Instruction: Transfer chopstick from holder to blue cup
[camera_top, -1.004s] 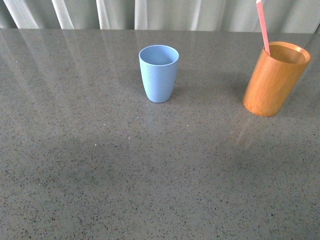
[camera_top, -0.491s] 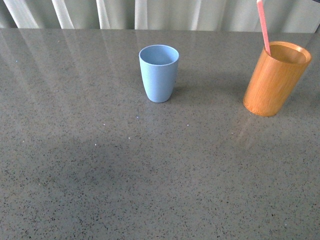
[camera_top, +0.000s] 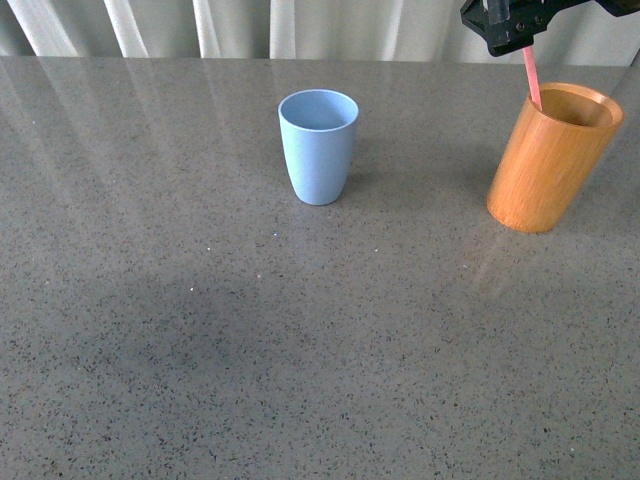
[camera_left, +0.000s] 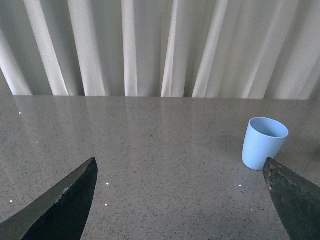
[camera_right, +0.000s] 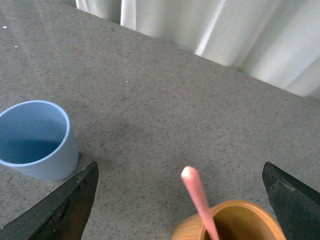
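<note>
The orange-brown wooden holder (camera_top: 553, 158) stands at the table's far right, with the pink chopstick (camera_top: 533, 82) leaning out of it. My right gripper (camera_top: 508, 28) hangs open just above the holder and covers the stick's upper end. In the right wrist view, the chopstick (camera_right: 198, 196) rises from the holder (camera_right: 239, 222) between the spread fingers of the right gripper (camera_right: 180, 169), touching neither. The light blue cup (camera_top: 318, 146) stands upright and empty near the table's far middle; the blue cup (camera_right: 34, 141) also shows there. My left gripper (camera_left: 180, 165) is open over bare table, with the blue cup (camera_left: 264, 143) beyond it.
The grey speckled table (camera_top: 300, 340) stretches wide in front of both cups. White curtains (camera_top: 300, 25) hang behind its far edge.
My right gripper has come into the front view at the top right, above the holder, and now hides the chopstick's top. Both cups stand where they were.
</note>
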